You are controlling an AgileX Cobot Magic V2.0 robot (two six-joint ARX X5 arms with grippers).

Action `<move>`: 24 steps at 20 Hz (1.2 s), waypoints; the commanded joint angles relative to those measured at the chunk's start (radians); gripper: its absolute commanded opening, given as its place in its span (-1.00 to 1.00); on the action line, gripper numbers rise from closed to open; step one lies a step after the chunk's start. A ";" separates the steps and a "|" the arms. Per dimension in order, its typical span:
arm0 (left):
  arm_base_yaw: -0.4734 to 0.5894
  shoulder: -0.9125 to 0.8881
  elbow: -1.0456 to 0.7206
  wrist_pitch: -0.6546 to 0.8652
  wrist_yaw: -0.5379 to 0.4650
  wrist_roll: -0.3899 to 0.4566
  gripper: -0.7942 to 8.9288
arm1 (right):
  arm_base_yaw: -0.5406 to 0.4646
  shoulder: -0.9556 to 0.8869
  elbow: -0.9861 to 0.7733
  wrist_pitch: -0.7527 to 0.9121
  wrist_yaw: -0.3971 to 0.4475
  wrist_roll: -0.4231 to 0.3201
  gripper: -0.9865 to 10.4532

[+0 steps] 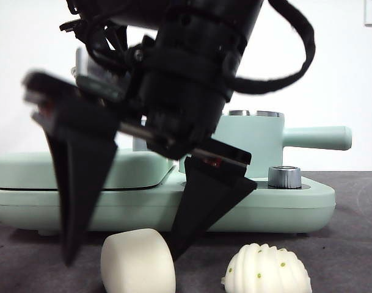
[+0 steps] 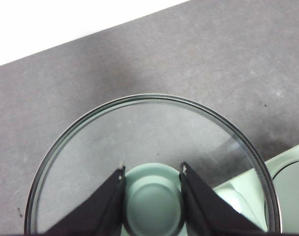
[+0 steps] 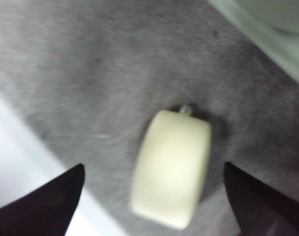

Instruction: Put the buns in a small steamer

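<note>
The smooth block bun (image 1: pixel 138 262) lies on the grey table at the front, and the pleated bun with green specks (image 1: pixel 268 270) lies to its right. My right gripper (image 1: pixel 120 256) is open, its jaws straddling the smooth bun (image 3: pixel 171 169) low over the table (image 3: pixel 154 167). The small steamer pot (image 1: pixel 253 143) stands behind on the mint-green base, lidless, its handle pointing right. My left gripper (image 2: pixel 152 169) is shut on the green knob (image 2: pixel 152 206) of the glass lid (image 2: pixel 139 128) and holds it above the table, mostly hidden behind my right arm in the front view.
The wide mint-green base (image 1: pixel 283 204) spans the back, with a flat hinged lid section (image 1: pixel 82 171) on its left and a steel dial (image 1: pixel 284 177) near the pot. A corner of the base (image 2: pixel 286 172) shows under the held lid.
</note>
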 commanded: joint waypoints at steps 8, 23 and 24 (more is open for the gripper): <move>0.000 -0.005 0.045 0.022 0.000 0.006 -0.83 | 0.005 0.034 0.042 -0.009 -0.001 -0.024 -0.56; 0.018 -0.005 0.045 0.021 0.001 0.002 -0.83 | -0.470 0.171 0.946 -0.689 0.004 -0.331 -0.56; 0.018 -0.005 0.045 0.021 0.001 0.002 -0.83 | -0.499 0.200 0.975 -0.693 0.003 -0.338 -0.56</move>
